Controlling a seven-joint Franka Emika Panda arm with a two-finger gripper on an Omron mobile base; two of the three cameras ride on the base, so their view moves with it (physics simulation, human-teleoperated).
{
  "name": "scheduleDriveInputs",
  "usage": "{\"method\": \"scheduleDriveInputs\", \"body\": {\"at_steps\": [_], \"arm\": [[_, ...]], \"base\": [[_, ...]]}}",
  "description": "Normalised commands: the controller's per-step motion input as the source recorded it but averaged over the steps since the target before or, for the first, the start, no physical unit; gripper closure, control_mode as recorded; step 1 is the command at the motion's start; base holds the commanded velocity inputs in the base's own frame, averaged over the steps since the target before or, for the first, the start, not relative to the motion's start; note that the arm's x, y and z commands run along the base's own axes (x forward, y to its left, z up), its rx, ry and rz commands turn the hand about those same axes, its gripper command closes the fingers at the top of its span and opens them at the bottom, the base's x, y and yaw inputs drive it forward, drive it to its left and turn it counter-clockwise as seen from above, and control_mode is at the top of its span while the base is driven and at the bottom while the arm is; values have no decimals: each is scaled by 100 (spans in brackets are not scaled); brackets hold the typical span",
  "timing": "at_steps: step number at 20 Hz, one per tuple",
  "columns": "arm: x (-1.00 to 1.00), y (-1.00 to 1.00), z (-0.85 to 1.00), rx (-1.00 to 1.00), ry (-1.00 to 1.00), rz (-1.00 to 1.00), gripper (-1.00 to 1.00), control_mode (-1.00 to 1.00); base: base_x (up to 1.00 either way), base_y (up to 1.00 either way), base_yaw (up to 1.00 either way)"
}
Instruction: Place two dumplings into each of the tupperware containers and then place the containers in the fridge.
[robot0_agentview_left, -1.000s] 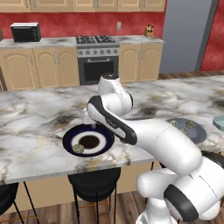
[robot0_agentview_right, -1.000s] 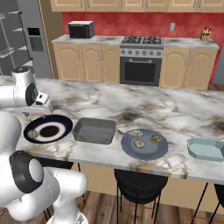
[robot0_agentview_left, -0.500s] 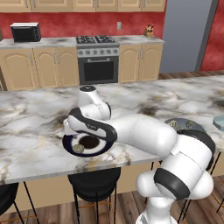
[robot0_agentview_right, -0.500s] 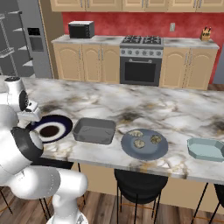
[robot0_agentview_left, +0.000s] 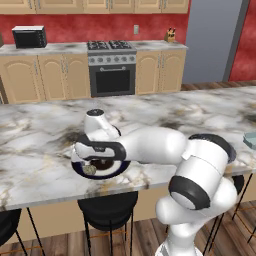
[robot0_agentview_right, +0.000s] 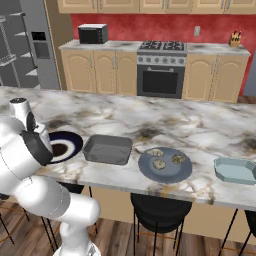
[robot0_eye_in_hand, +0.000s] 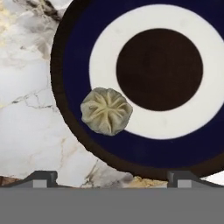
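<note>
Two dark finger tips of my gripper (robot0_eye_in_hand: 112, 177) poke up at the bottom of the hand view, far apart, wide open, with nothing between them. Above them lies a round plate (robot0_eye_in_hand: 76, 52) with a dark blue edge, a white ring and a dark brown middle. One dumpling (robot0_eye_in_hand: 106, 110) sits on the lower left part of the plate. It is lumpy and pale tan, with folds that meet in the middle like a little star. On the left of the frame is the counter (robot0_eye_in_hand: 26, 96), white stone with grey and gold cracks.

From the left base view, my white arm bends low over the plate (robot0_agentview_left: 116, 170) in the middle of the frame. The dumpling (robot0_agentview_left: 89, 170) is a small speck on the left rim of the plate, just under my hand. The long marble counter (robot0_agentview_left: 40, 150) runs across the frame. Behind it are tan wood cupboards, a steel oven (robot0_agentview_left: 111, 74) with a black window, a microwave (robot0_agentview_left: 30, 36) at upper left and a red wall.

From the right base view, my arm fills the lower left. The plate (robot0_agentview_right: 70, 142) peeks out beside it. Next to it, to the right, is a dark grey box (robot0_agentview_right: 107, 149) with round corners. Then comes a grey-blue plate (robot0_agentview_right: 165, 166) with three dumplings (robot0_agentview_right: 165, 160) on it. At the right edge is a pale blue box (robot0_agentview_right: 236, 170). The grey fridge (robot0_agentview_right: 27, 45) stands closed at upper left, with a rack of pale shelves beside it.
</note>
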Motion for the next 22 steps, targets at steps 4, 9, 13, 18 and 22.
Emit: {"method": "scheduleDriveInputs", "body": {"at_steps": [4, 9, 13, 18, 22], "arm": [[0, 4, -23, 0, 0, 0, -100, -100], [0, 0, -5, 0, 0, 0, -100, -100], [1, 2, -34, 0, 0, 0, -100, -100], [5, 3, -36, 0, 0, 0, -100, -100], [7, 4, -7, 0, 0, 0, -100, -100]], "base": [[0, 0, 0], [0, 0, 0], [0, 0, 0], [0, 0, 0], [0, 0, 0]]}}
